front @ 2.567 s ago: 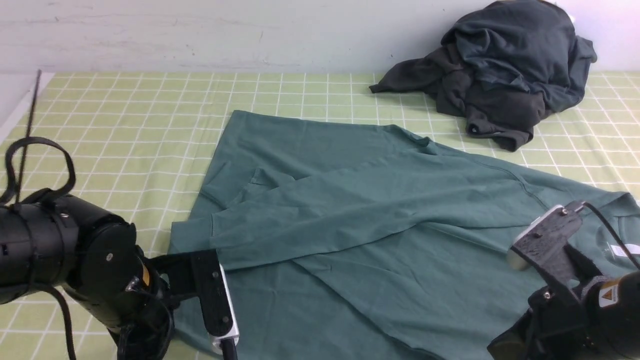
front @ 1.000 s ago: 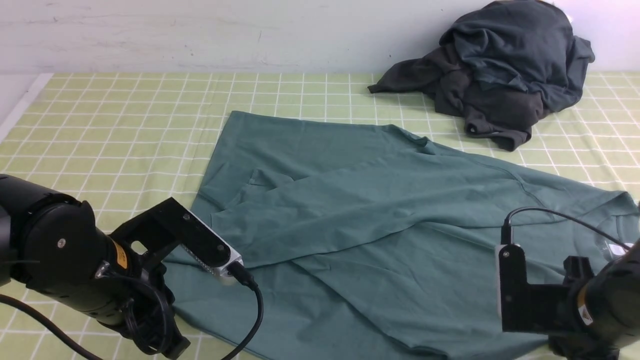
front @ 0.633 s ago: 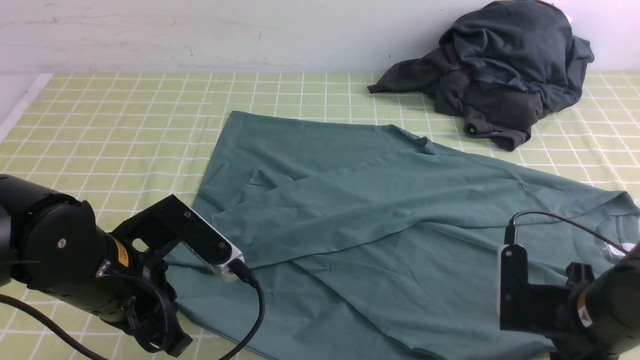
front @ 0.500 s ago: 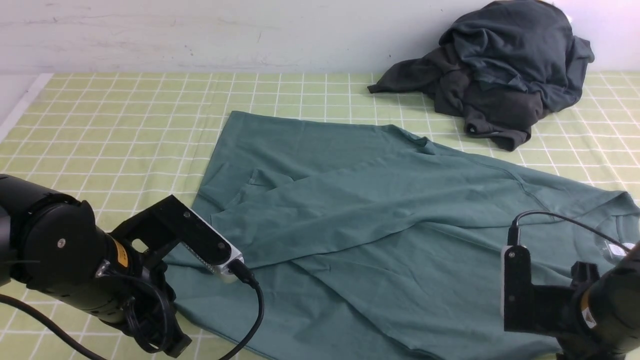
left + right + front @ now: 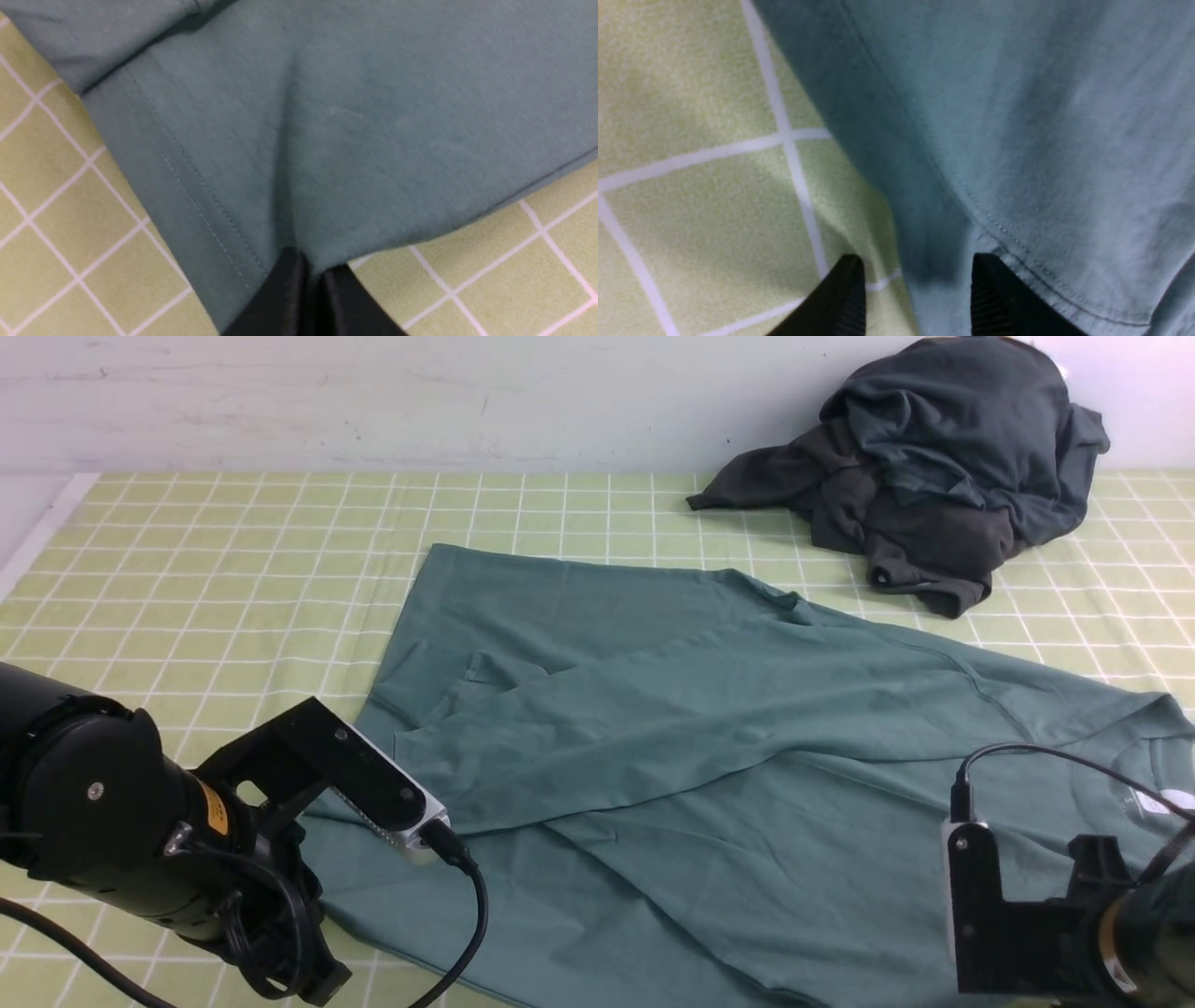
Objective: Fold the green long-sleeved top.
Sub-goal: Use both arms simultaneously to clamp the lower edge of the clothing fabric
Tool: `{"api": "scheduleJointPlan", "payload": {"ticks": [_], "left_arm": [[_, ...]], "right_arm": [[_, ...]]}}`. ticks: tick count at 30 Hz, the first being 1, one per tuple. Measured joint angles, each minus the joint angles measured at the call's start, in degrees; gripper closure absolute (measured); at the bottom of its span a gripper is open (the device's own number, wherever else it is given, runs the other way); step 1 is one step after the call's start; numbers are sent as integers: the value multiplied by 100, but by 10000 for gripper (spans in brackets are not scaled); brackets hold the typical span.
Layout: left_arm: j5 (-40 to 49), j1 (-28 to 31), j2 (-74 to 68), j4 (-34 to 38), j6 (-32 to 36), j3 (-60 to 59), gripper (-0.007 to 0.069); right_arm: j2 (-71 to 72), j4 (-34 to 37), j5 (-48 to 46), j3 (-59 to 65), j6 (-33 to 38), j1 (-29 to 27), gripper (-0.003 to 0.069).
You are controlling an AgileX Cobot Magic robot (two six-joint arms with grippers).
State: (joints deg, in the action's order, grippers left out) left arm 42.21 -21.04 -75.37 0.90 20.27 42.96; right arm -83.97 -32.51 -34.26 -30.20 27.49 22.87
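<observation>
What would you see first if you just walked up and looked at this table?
First comes the big green long-sleeved top, spread over the middle of the checked table cover with one sleeve laid across it. At the far right by the wall sits a dark grey heap of clothes. Near the front, the left end effector pinches the top's edge, and the right end effector stands open over another edge.
</observation>
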Motion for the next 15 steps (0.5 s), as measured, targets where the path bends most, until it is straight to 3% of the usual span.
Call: {"api": "scheduleJointPlan", "payload": {"ticks": [5,15], "left_arm": [[0,0,0,0,0,0,619],[-17,0,0,0,0,0,619]], "right_arm": [[39,-77,37,30,-146,0,414],[172,-75,223,59,-158,0,421]]}}
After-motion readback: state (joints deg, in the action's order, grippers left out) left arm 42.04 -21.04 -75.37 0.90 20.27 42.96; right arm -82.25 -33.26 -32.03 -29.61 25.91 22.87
